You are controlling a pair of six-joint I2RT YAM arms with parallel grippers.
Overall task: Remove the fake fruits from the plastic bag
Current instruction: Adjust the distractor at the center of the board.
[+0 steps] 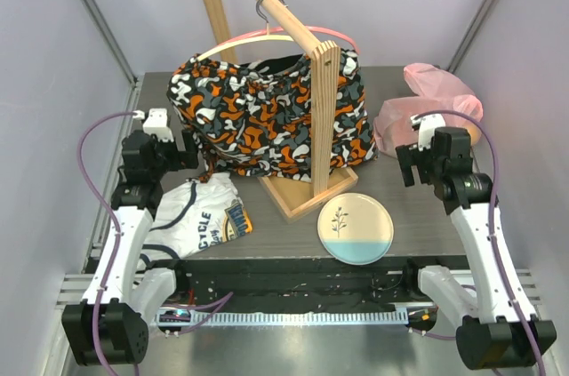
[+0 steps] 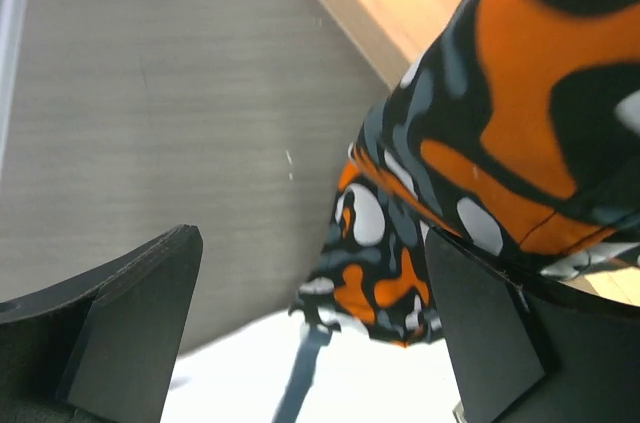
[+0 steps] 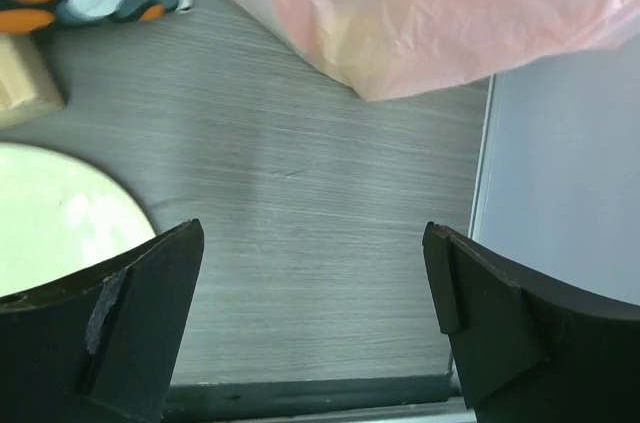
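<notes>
The plastic bag (image 1: 434,102), thin, pink and crinkled, lies at the table's far right corner. In the right wrist view the plastic bag (image 3: 420,13) fills the top, with a yellowish shape showing faintly through it. The fake fruits are hidden inside; I cannot tell one from another. My right gripper (image 1: 425,163) hovers just in front of the bag, and in its own view the right gripper (image 3: 312,233) is open over bare table. My left gripper (image 1: 182,152) is at the left, by a patterned garment; the left gripper (image 2: 310,273) is open and holds nothing.
An orange-black-white garment (image 1: 267,114) hangs from a wooden rack (image 1: 322,109) in the middle. A white printed shirt (image 1: 200,212) lies front left. A cream-and-blue plate (image 1: 356,228) sits front centre. The table's right edge (image 3: 482,193) runs close to the right gripper.
</notes>
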